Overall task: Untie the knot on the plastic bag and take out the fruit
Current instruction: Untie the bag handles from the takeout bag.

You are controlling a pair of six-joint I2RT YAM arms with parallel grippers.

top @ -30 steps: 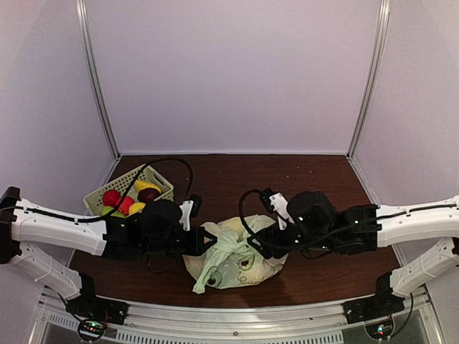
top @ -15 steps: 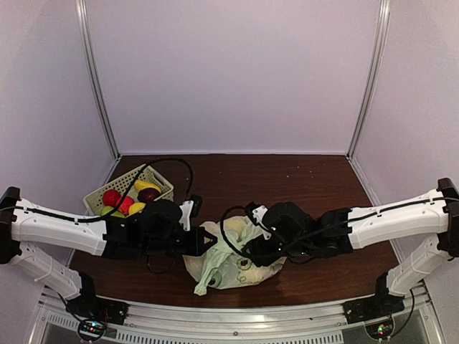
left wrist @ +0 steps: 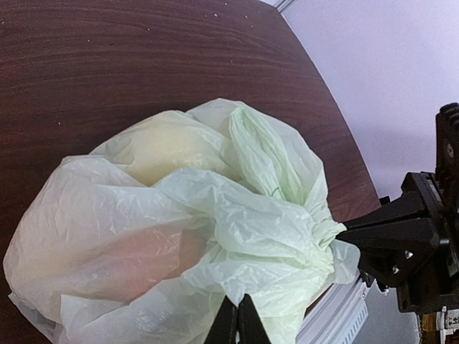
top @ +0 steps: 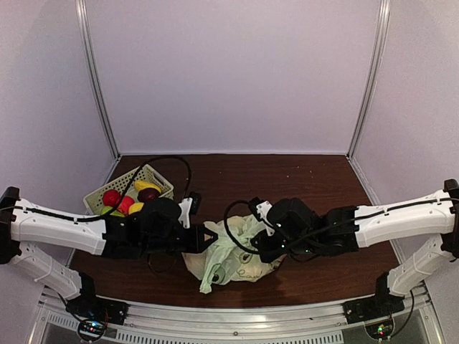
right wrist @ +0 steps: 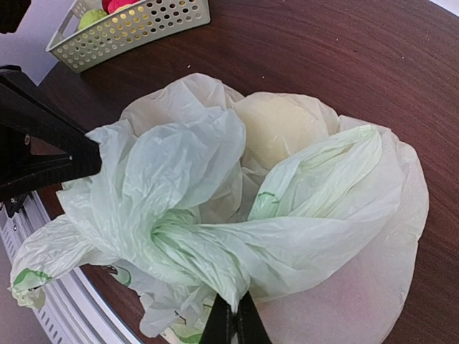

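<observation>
We see dark wood surface (top: 315, 179); plastic bag (top: 237, 271) near front, slotted basket (right wrist: 143, 21) at left, apparently apart.

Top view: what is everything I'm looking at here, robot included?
plastic bag: one, pale green, front middle of the table
fruit in bag: at least two shapes showing through, pale yellow and peach
basket: one, pale green, back left
fruit in basket: several, red, yellow, dark, green
table: one, dark brown wood
left gripper: one, black, shut on plastic bag
right gripper: one, black, shut on plastic bag
</observation>
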